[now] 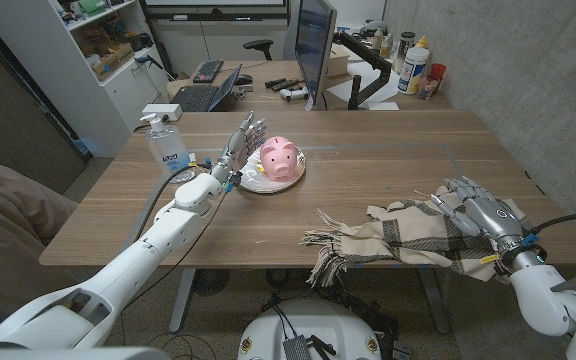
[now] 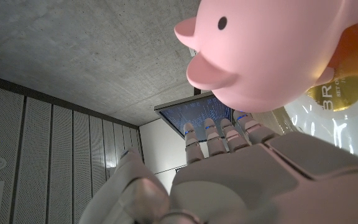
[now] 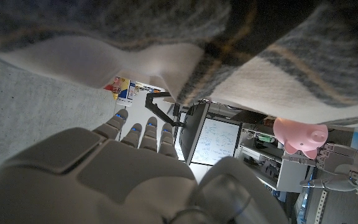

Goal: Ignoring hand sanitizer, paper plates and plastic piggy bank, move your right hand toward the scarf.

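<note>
My right hand (image 1: 473, 207) sits at the scarf (image 1: 393, 240), fingers reaching over its near end; from the head view they look slightly apart and hold nothing, though I cannot tell whether the fingertips touch the cloth. In my right wrist view the scarf (image 3: 278, 68) lies just beneath my hand (image 3: 143, 134), its plaid folds close under the palm, so I judge the reach is nearly or fully made.

The scarf stretches away from this hand toward my left, its fringe at the far end, crumpled in loose folds on the table (image 1: 368, 150). To finish well I would ease forward only a little, keeping the fingers loose and low over the nearest fold, and stop once they hang above or barely meet the cloth. Pushing further would probably bunch the soft fabric and drag it along the wood, so a slow, short move suits better than a long sweep.

My left hand (image 1: 243, 140) stands upright just beside the pig (image 1: 279, 157), fingers straight, close together and holding nothing; the left wrist view shows the pig (image 2: 266, 50) right above its fingertips. The pig sits on the plates (image 1: 258, 183), with the sanitizer (image 1: 166, 140) on the other side of that hand. None of these concern me; all lie well apart from my right hand, and I would leave my left arm as it is.
</note>
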Tool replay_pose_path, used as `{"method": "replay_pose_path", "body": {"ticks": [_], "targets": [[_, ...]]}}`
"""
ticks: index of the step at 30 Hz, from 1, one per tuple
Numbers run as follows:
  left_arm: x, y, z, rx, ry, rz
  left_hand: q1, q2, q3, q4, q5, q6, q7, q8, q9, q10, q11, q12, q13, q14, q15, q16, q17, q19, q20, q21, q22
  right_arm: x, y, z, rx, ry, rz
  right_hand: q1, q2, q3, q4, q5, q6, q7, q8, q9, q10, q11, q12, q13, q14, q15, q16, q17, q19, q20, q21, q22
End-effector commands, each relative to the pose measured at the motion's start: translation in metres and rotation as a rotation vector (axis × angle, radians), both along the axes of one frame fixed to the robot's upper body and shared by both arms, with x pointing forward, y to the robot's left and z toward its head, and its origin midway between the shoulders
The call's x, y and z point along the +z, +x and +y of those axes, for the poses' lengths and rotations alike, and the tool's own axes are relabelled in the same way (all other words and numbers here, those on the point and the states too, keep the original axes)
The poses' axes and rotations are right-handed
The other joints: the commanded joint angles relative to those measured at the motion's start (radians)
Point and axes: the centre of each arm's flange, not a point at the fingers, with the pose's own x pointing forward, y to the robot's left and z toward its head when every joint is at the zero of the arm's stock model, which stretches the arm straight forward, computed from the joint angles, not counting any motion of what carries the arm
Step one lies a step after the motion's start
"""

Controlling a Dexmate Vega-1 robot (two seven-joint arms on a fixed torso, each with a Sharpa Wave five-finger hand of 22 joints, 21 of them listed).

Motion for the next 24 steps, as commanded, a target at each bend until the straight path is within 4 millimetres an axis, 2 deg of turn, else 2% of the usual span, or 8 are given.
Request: {"method": "replay_pose_path", "body": {"ticks": [1, 24], "targets": [[-0.0017, -0.0029, -0.0027, -0.007, 0.01, 0.005, 0.006, 0.006, -0.001, -0.006, -0.001, 0.004, -0.005, 0.001, 0.001, 0.001, 0.002, 0.002, 0.003, 0.003, -0.085, 0.002, 0.003, 0.009, -0.019, 0.005, 0.002, -0.0093, -0.0064, -0.0018, -0.014, 0.004, 0.018, 0.0, 0.013, -0.006, 0.004, 0.008, 0.009, 0.001, 0.005, 0.005, -0.006, -0.005, -0.002, 0.003, -0.002, -0.028, -0.002, 0.003, -0.01, 0.001, -0.004, 0.003], [-0.0025, -0.0013, -0.0115, -0.021, 0.015, 0.005, 0.005, 0.007, -0.003, -0.008, -0.001, 0.0, -0.01, -0.002, 0.002, 0.002, 0.003, 0.002, 0.003, 0.004, -0.085, 0.003, 0.003, 0.009, -0.02, 0.005, 0.002, -0.0161, -0.0104, -0.0064, -0.039, -0.002, 0.03, 0.001, 0.017, -0.011, 0.004, 0.011, 0.009, -0.001, 0.006, 0.005, -0.008, -0.005, -0.002, 0.003, -0.004, -0.025, -0.003, 0.002, -0.01, 0.001, -0.004, 0.003]]}}
